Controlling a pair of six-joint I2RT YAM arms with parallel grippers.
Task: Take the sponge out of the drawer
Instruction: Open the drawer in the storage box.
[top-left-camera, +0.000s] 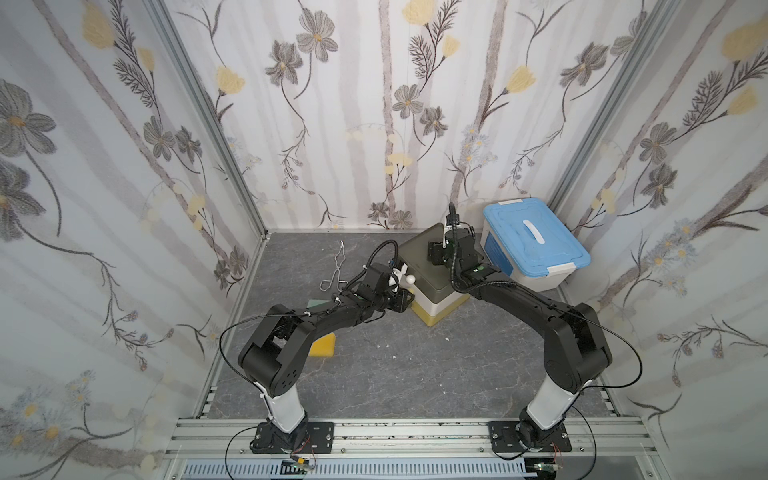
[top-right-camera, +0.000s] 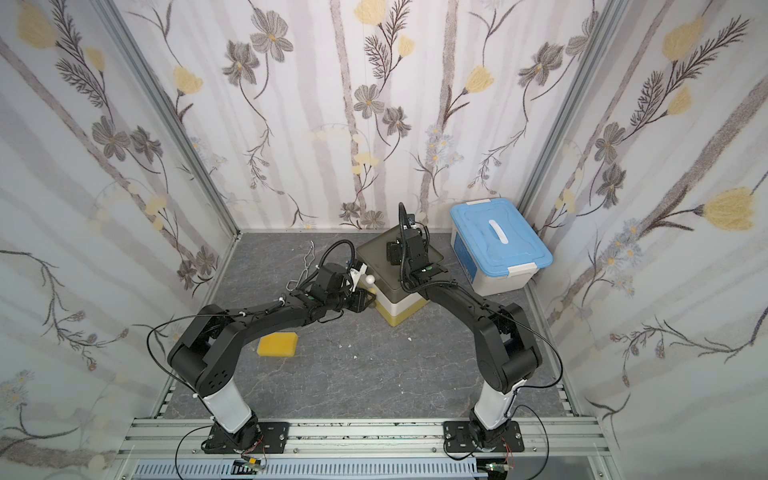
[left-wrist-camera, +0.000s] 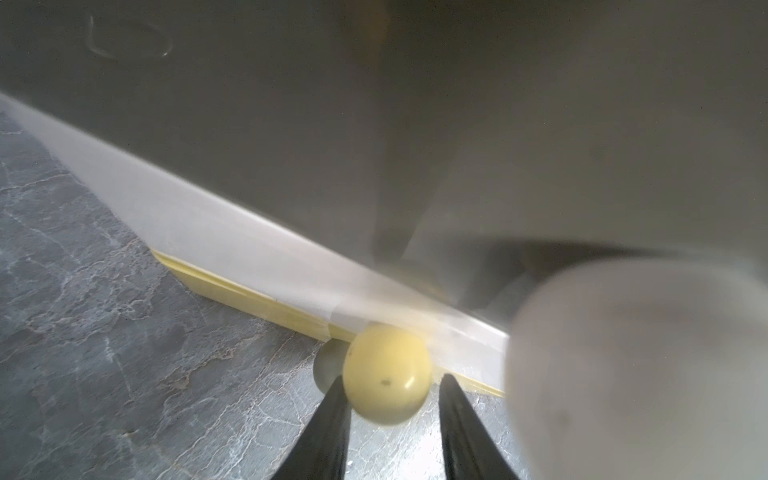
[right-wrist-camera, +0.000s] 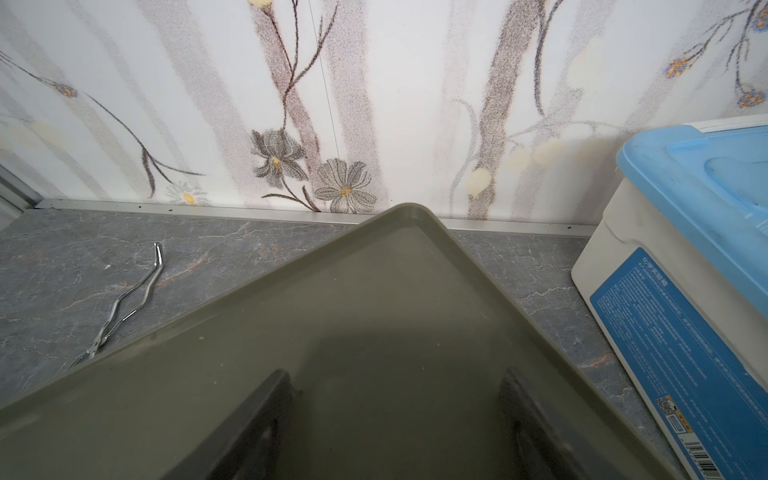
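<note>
The small drawer cabinet (top-left-camera: 419, 268) (top-right-camera: 380, 268) has an olive top, a white drawer and a yellow bottom drawer (left-wrist-camera: 249, 291), and both drawers look pushed in. A yellow sponge (top-left-camera: 326, 345) (top-right-camera: 277, 345) lies on the table, partly under my left forearm. My left gripper (left-wrist-camera: 392, 378) (top-left-camera: 405, 300) is low at the cabinet front with its jaws either side of the yellow knob (left-wrist-camera: 386, 374). One finger touches the knob and the other stands clear of it. My right gripper (right-wrist-camera: 397, 374) (top-left-camera: 436, 251) is open, its fingers spread on the olive top (right-wrist-camera: 374, 311).
Metal tongs (top-left-camera: 336, 270) (right-wrist-camera: 124, 303) lie at the back left of the table. A white box with a blue lid (top-left-camera: 536, 245) (right-wrist-camera: 685, 249) stands right of the cabinet. A white upper knob (top-left-camera: 410, 279) sticks out above my left gripper. Patterned walls close in three sides.
</note>
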